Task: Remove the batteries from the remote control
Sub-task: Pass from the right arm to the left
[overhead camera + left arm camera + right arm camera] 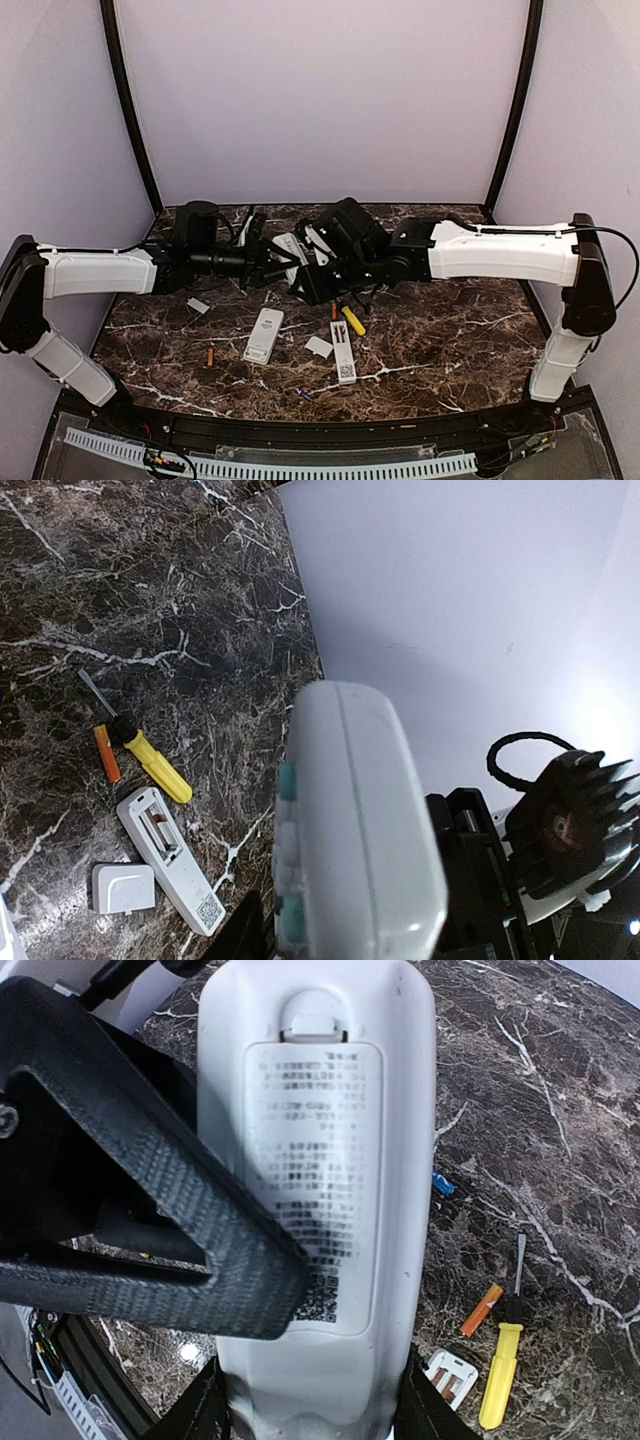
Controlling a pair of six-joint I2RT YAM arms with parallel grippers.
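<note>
The batteries we want are, we judge, hidden behind the battery cover (313, 1160) of the remote (325, 1360), held in the air over the middle of the table (450, 350), a little toward its far edge. The cover is on and its latch (313, 1018) is down. The right gripper (310, 1415) pinches the remote's near end, a finger on each long edge. The left gripper (268, 262) lays one finger (150, 1210) across the back, but we can't tell whether it is clamped. To do this well, we'd keep the right hold firm, bring a left fingertip onto that latch and push along the cover, with no finger sitting on the cover itself. We'd also tilt gently so the freed cells don't roll off. The right wrist view gives us the label and latch. The left wrist view shows only the remote's edge with its teal buttons. It also shows the open remote (170, 860), a loose cover (122, 887) beside it, and an orange cell (106, 753) beside the screwdriver (150, 760). Only the top view clearly shows the spare remote (264, 335), a second orange cell (210, 356) left of it, and a blue cell (303, 393) by the near edge.
</note>
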